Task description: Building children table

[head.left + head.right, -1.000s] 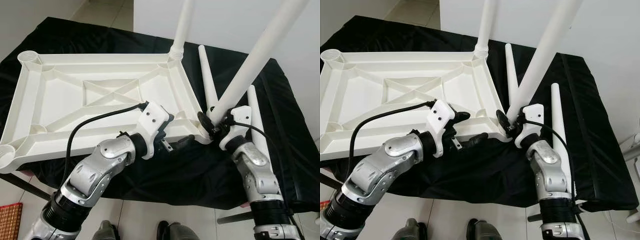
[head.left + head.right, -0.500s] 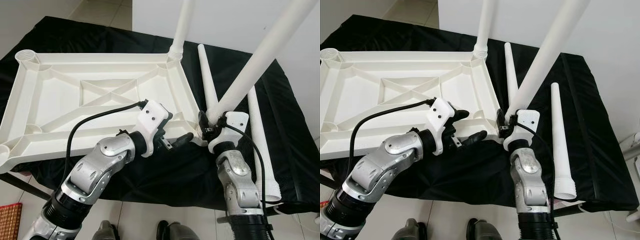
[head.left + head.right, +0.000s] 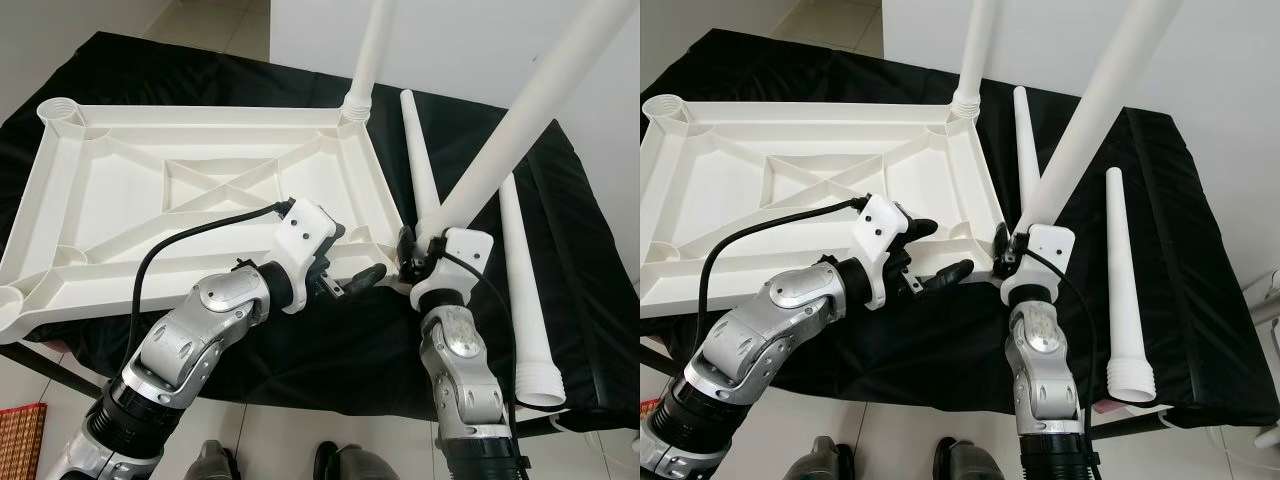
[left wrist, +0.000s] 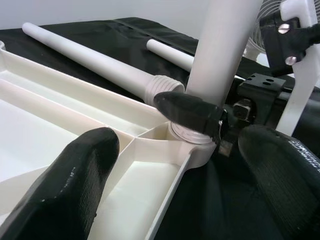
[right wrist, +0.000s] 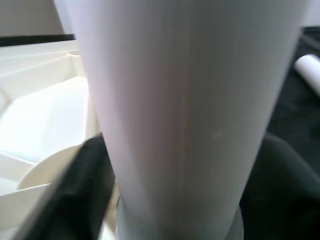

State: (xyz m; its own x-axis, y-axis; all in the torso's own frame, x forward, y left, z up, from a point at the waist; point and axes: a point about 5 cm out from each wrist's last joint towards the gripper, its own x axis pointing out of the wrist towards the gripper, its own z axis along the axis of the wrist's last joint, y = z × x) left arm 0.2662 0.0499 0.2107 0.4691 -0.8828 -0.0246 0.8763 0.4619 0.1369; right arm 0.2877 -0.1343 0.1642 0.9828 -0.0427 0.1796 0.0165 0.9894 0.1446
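Moved: right arm now steeper under white plastic leg; right gripper clenched on its base.
Handling: light, stiff, slippery; grasp low, near upturned white tabletop socket.
Left gripper: released beside tabletop's edge.

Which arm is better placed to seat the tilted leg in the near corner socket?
Right. The right gripper is already closed around the base of the tilted leg at the near corner socket. The left gripper is open at the tabletop edge beside it, better suited to steadying.

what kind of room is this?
Probably a home room used as an assembly spot: tiled floor, plain white wall, and a black-draped table carrying an upturned white tabletop and loose legs.
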